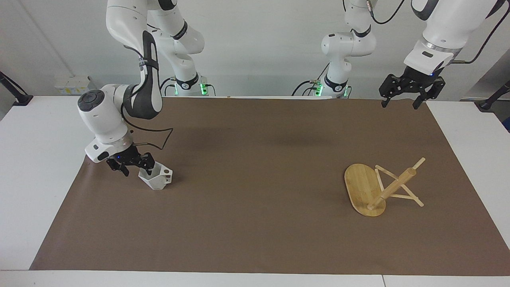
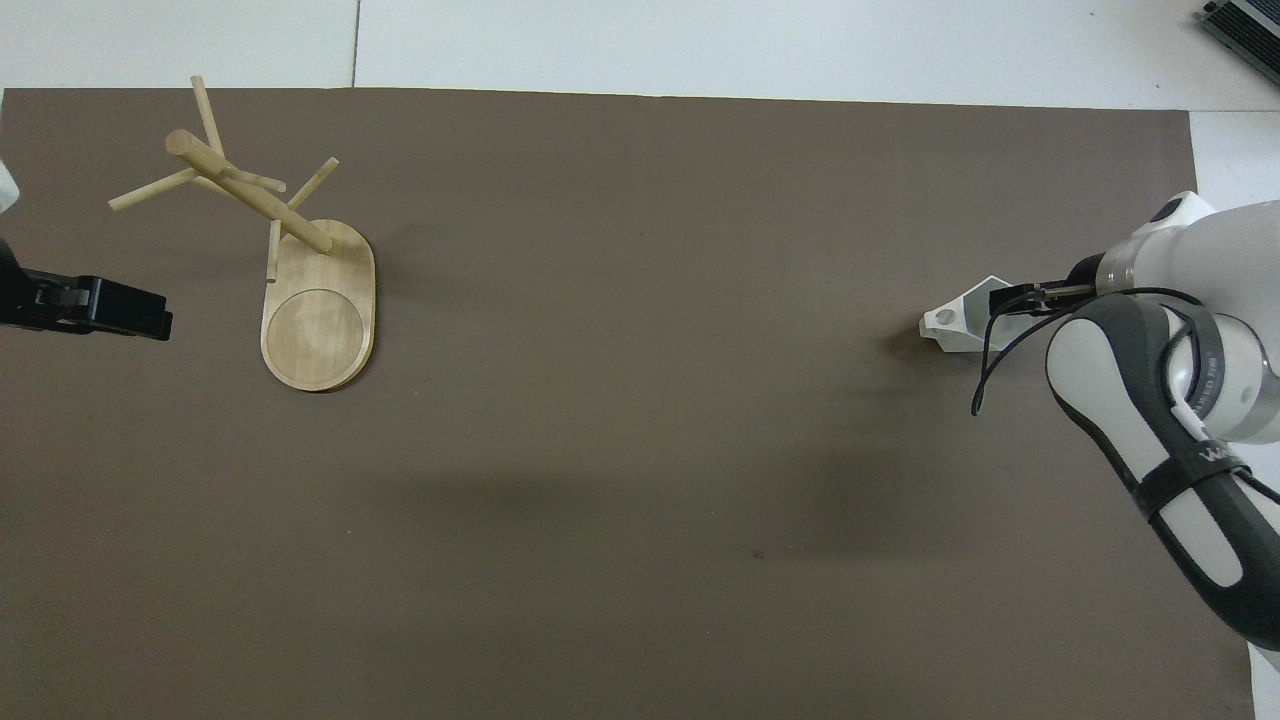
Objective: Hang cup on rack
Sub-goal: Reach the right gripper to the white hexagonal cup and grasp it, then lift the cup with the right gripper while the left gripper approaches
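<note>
The white faceted cup (image 1: 158,180) stands on the brown mat toward the right arm's end of the table, its pierced handle (image 2: 944,319) pointing toward the rack. My right gripper (image 1: 136,170) is down at the cup, open, with one finger inside the rim and the other outside it; from overhead this gripper (image 2: 1012,299) covers part of the cup (image 2: 962,331). The bamboo rack (image 1: 378,191) stands on its oval base (image 2: 318,325) toward the left arm's end. My left gripper (image 1: 399,104) hangs open in the air over the mat's edge, with nothing in it.
A brown mat (image 1: 255,179) covers most of the white table (image 1: 36,179). The right arm's cable (image 1: 157,135) loops above the mat beside the cup. Nothing else lies between the cup and the rack.
</note>
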{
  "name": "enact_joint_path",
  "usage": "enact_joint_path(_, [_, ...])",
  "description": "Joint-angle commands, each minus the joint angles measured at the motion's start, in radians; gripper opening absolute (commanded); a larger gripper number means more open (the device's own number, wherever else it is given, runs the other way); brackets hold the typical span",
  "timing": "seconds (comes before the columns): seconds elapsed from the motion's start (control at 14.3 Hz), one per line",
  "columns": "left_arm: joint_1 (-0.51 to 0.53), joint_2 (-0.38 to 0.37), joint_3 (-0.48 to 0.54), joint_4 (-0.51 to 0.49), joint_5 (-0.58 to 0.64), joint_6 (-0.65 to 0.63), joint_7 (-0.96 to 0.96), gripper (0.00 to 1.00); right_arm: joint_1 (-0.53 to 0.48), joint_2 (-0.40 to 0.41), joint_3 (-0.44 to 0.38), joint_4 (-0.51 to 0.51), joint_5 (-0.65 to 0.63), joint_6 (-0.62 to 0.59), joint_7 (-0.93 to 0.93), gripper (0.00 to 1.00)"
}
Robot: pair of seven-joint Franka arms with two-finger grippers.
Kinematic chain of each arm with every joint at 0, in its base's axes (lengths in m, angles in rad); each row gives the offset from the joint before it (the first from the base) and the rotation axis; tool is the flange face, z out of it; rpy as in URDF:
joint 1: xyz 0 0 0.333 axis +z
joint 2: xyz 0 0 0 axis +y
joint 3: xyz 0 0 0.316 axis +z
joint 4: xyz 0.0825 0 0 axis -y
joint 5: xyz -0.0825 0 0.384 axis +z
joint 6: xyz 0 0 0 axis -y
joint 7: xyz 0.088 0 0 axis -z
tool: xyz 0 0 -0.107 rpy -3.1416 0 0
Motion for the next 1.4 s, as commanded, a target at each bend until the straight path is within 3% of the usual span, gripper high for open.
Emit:
enact_joint_path(0.0, [0.01, -0.024, -0.002, -0.027, -0.015, 0.003, 0.011, 1.0, -0.014, -0.013, 0.008, -0.02, 0.01, 0.021, -0.016, 0.54])
enact_joint_path(0.21, [0.008, -0.024, 0.0, -0.027, -0.015, 0.003, 0.007, 1.0, -0.014, -0.013, 0.009, -0.02, 0.011, 0.021, -0.016, 0.25])
enact_joint_path(0.56, [0.008, -0.024, -0.002, -0.026, -0.015, 0.015, 0.013, 1.0, -0.014, -0.013, 0.009, -0.019, 0.014, 0.021, -0.008, 0.02])
enact_joint_path(1.05, [0.015, -0.025, 0.003, -0.029, -0.015, -0.005, 0.01, 1.0, -0.013, -0.005, 0.009, 0.021, 0.017, -0.009, 0.01, 0.0])
enact_joint_path(1.33, [0.024, -0.025, 0.003, -0.029, -0.01, -0.004, 0.014, 1.0, -0.011, -0.006, 0.037, 0.194, 0.042, -0.208, 0.013, 0.0])
